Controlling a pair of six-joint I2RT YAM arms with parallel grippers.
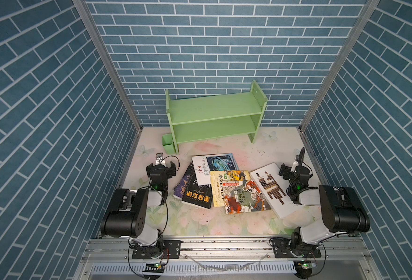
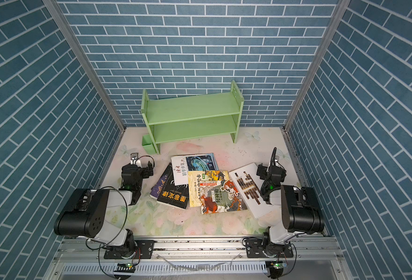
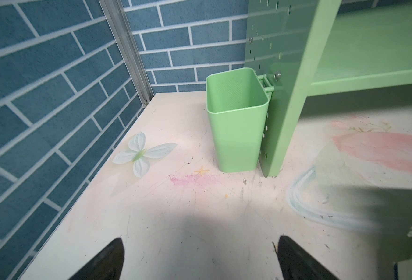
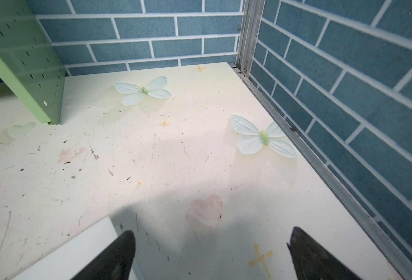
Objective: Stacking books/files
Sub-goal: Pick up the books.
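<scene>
Both end effectors are spread wide and empty. The left end effector (image 3: 201,254) hangs just above the bare worktop (image 1: 200,223), pointed toward a green cup (image 3: 236,121) clipped to the side of the green shelf (image 1: 214,109). The right end effector (image 4: 212,249) also hovers low over bare surface, with nothing between its fingers.

The books lie flat in a loose, overlapping sprawl between the two end effectors. Closest to the right one is the large white book (image 1: 273,189). Its corner shows just beside that end effector's inner finger in the right wrist view, and the arm reaches over its outer edge in both top views. Further inward lie the red-green book (image 1: 246,196), resting on the yellow book (image 1: 222,186), and the white-blue book (image 1: 214,167). The black book (image 1: 196,194) sits over the purple book (image 1: 182,186), and that pair is nearest the left end effector. Six covers can be made out; whether another is buried I cannot tell.

The stacking looks unstarted, since nothing is squared up or lifted. The step in hand appears to be picking a first book. The white one, being the largest, would make a sensible base. The next move likely calls for swinging an end effector inward over a raised, overlapping edge, because covers lying flush on the worktop offer little to pinch.
</scene>
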